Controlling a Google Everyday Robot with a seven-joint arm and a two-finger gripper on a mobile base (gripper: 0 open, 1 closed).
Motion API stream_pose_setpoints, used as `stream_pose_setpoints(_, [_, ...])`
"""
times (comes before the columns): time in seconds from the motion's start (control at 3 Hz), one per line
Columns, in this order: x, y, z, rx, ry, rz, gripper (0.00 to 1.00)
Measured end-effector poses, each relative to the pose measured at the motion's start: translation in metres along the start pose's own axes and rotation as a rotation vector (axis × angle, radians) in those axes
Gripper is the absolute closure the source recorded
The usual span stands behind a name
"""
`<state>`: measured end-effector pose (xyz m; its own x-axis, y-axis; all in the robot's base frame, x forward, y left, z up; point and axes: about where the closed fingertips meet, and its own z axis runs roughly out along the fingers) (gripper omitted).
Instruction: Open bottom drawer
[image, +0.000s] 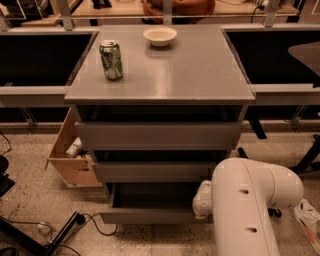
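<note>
At the lower right, beside the right end of the bottom drawer, the gripper is mostly hidden behind the robot's bulky white arm. Whether it is open or closed cannot be told. The bottom drawer is the lowest in a grey cabinet and stands pulled partly out, its smooth grey tray showing. Above it are the middle drawer front and the top drawer front. On the cabinet top stand a green can and a white bowl, well apart. A tan cardboard box sits on the floor against the cabinet's left side.
</note>
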<state>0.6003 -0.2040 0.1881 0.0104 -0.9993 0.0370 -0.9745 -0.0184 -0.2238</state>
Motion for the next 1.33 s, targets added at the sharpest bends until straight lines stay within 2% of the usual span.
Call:
stream_pose_setpoints(0.33, [0.003,0.015,-0.001,-0.023,-0.004,0.027,1.00])
stream_pose_setpoints(0.67, [0.004,0.015,-0.002,-0.023,-0.004,0.027,1.00])
stream_pose_setpoints(1.0, [0.010,0.028,-0.002,-0.039,-0.005,0.050,1.00])
stream_pose_setpoints(1.33, [0.010,0.027,-0.005,-0.039,-0.005,0.050,1.00])
